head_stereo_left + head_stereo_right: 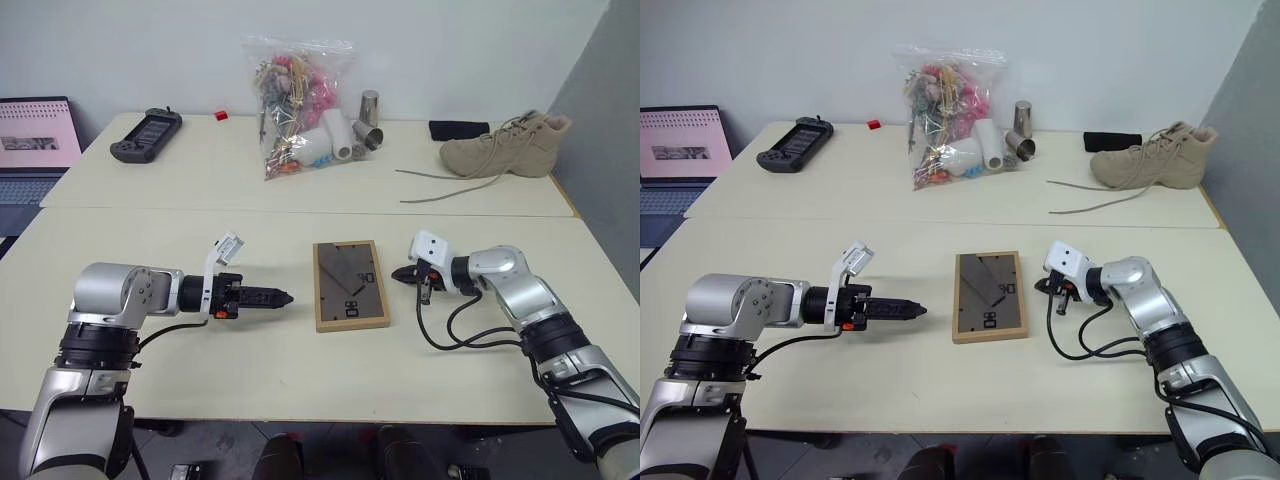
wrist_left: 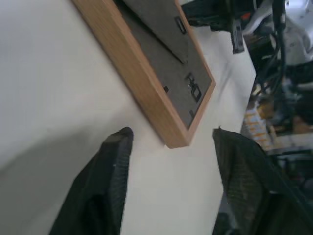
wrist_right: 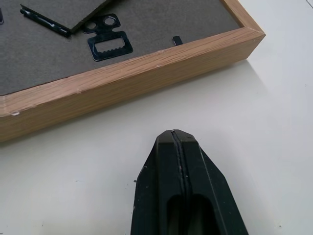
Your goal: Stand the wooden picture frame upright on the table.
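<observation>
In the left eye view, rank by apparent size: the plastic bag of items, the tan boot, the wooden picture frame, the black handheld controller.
1. Plastic bag of items.
2. Tan boot.
3. Wooden picture frame, nearer the camera, so unsure against the boot.
4. Black handheld controller.

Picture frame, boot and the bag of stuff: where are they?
wooden picture frame (image 1: 351, 285), left eye view, on its dark back panel.
boot (image 1: 510, 148), left eye view, on its side.
plastic bag (image 1: 297, 105), left eye view, on its middle.

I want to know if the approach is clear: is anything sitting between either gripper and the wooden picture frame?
Nothing visible. The wooden picture frame lies flat, back side up, with bare table between it and the left gripper and the right gripper on either side.
</observation>
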Controlling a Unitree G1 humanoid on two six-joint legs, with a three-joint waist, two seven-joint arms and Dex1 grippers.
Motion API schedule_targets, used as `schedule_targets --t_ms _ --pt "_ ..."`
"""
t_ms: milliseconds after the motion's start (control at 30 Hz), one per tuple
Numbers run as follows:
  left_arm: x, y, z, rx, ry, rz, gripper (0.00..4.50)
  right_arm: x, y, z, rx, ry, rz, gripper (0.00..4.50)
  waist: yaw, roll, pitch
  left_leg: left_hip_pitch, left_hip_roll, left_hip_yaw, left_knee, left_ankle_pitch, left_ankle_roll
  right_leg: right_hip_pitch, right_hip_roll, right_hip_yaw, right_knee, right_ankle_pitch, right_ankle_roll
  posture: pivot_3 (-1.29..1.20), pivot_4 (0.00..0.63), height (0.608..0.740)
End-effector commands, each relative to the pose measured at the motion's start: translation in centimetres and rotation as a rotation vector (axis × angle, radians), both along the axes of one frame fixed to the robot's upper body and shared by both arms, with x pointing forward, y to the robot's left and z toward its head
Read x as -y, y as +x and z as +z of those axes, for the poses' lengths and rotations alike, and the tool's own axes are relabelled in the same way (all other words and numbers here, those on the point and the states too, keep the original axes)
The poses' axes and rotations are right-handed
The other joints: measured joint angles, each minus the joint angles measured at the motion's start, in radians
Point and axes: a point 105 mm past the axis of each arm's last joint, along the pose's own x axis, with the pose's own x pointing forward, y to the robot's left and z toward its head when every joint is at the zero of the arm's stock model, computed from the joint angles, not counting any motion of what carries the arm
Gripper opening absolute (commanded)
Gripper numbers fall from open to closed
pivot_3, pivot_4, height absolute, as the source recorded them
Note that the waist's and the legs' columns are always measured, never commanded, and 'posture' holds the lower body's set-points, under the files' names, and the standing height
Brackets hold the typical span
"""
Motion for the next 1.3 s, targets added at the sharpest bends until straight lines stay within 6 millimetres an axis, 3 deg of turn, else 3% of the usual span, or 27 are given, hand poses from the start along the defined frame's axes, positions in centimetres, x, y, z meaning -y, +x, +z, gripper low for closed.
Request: schedule_targets --t_ms 33,167,500,600,767,900,1100,1300 --pt "0.0 0.4 0.4 -0.047 -0.049 0.044 3.63 0.7 -1.1 -0.8 -0.032 -0.008 -0.021 0.00 0.000 0.000 0.000 0.000 0.000 0.000 0.000 0.000 0.000 0.000 0.000 0.000 0.000 0.000 0.000 0.00 0.150 0.740" --pt "0.3 0.3 -0.5 -0.080 -0.051 0.056 4.42 0.5 -1.6 -0.8 -0.034 -0.003 -0.028 0.00 0.000 0.000 0.000 0.000 0.000 0.000 0.000 0.000 0.000 0.000 0.000 0.000 0.000 0.000 0.000 0.00 0.150 0.740" --pt "2.7 1.1 -3.5 -0.183 -0.039 0.092 4.42 -1.4 -1.9 -0.9 -0.023 0.008 -0.014 0.00 0.000 0.000 -0.002 0.002 0.000 0.000 0.000 0.000 0.000 0.001 0.000 0.000 0.001 0.000 0.000 0.00 0.150 0.740" --pt "3.8 1.7 -3.5 -0.171 -0.063 0.091 4.42 -2.8 -1.7 -0.7 -0.009 0.026 0.001 0.00 0.000 0.000 -0.004 0.003 0.000 0.000 0.000 0.000 0.000 0.003 0.000 0.000 0.001 0.000 0.000 0.00 0.150 0.740" --pt "5.2 1.2 -3.4 -0.159 -0.085 0.041 4.42 -5.5 -1.9 -0.7 0.001 0.055 0.039 0.00 -0.001 0.000 -0.004 0.015 0.000 0.000 -0.003 0.000 0.000 0.017 0.000 0.000 -0.005 0.000 0.000 0.00 0.150 0.740" --pt "6.0 0.5 -2.7 -0.152 -0.113 -0.006 4.42 -7.5 -2.0 -0.6 -0.001 0.090 0.053 0.00 -0.001 0.000 -0.004 0.015 0.000 0.000 -0.003 0.000 0.000 0.017 0.000 0.000 -0.006 0.000 0.001 0.00 0.150 0.740" --pt "5.8 0.0 -2.3 -0.113 -0.107 -0.023 4.42 -7.1 -1.7 -1.0 -0.004 0.082 0.033 0.00 -0.001 0.000 -0.004 0.015 0.000 0.000 -0.004 0.000 -0.001 0.017 0.000 0.001 -0.006 0.000 0.000 0.00 0.150 0.740" --pt "5.2 0.3 -1.6 -0.052 -0.129 0.002 3.35 -6.3 -1.7 -1.0 -0.027 0.103 0.002 0.00 -0.001 0.000 -0.003 0.015 0.000 0.000 -0.004 0.000 -0.001 0.017 0.000 0.001 -0.007 0.000 0.001 0.00 0.150 0.740"
